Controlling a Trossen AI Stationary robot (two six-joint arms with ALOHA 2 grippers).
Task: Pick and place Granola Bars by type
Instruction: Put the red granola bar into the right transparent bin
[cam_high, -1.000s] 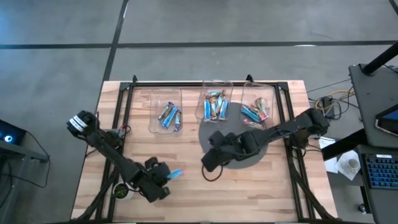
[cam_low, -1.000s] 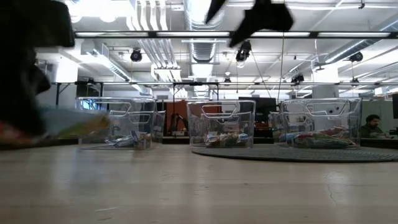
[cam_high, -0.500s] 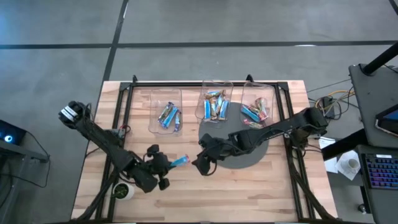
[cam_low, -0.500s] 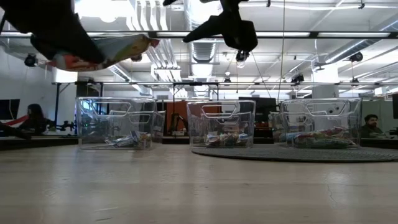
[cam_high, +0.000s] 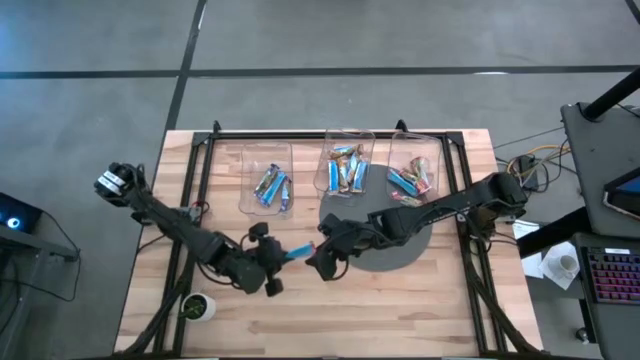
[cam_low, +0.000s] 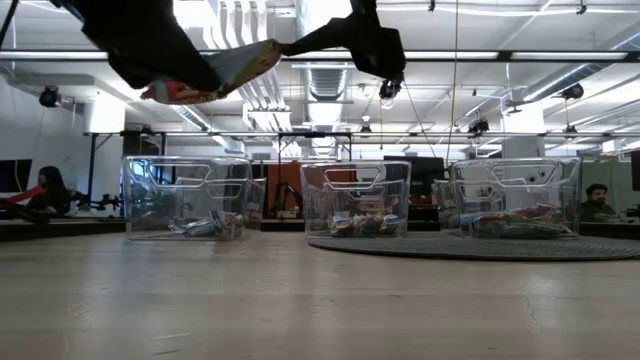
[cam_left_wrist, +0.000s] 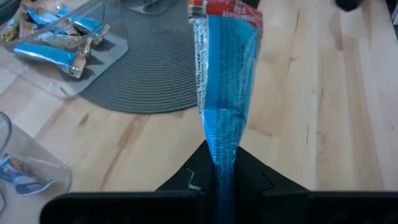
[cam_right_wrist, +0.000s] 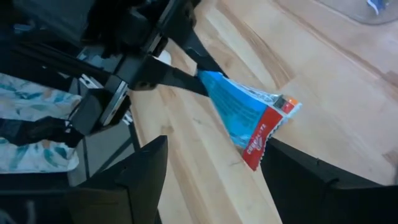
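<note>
My left gripper (cam_high: 277, 255) is shut on a bright blue granola bar with a red end (cam_high: 294, 252) and holds it in the air over the middle of the table. My right gripper (cam_high: 313, 260) is open just to its right. In the right wrist view the bar's red end (cam_right_wrist: 268, 132) lies between my right gripper's (cam_right_wrist: 214, 155) spread fingers; I cannot tell whether they touch it. The low view shows the bar (cam_low: 215, 75) high above the table. Other bars lie in three clear bins along the far side. My left gripper pinches the blue bar's crimped end (cam_left_wrist: 221, 163) between its two fingers. The fingers slant down from the table's left and lie along the bar. The bar is lifted clear and sticks out past the fingertips, its red end (cam_left_wrist: 227, 9) pointing toward my right gripper.
Three clear bins (cam_high: 268, 185) (cam_high: 345, 170) (cam_high: 415, 178) stand in a row at the far edge. A round grey mat (cam_high: 395, 250) lies under my right arm. A small white pot with a green plant stands near the left near corner. Bare wood shows along the near edge.
My left gripper has risen from near the table's near edge and moved up, right and toward the far side, carrying the blue bar clear of the table. My right gripper has moved left toward the bar's free end.
</note>
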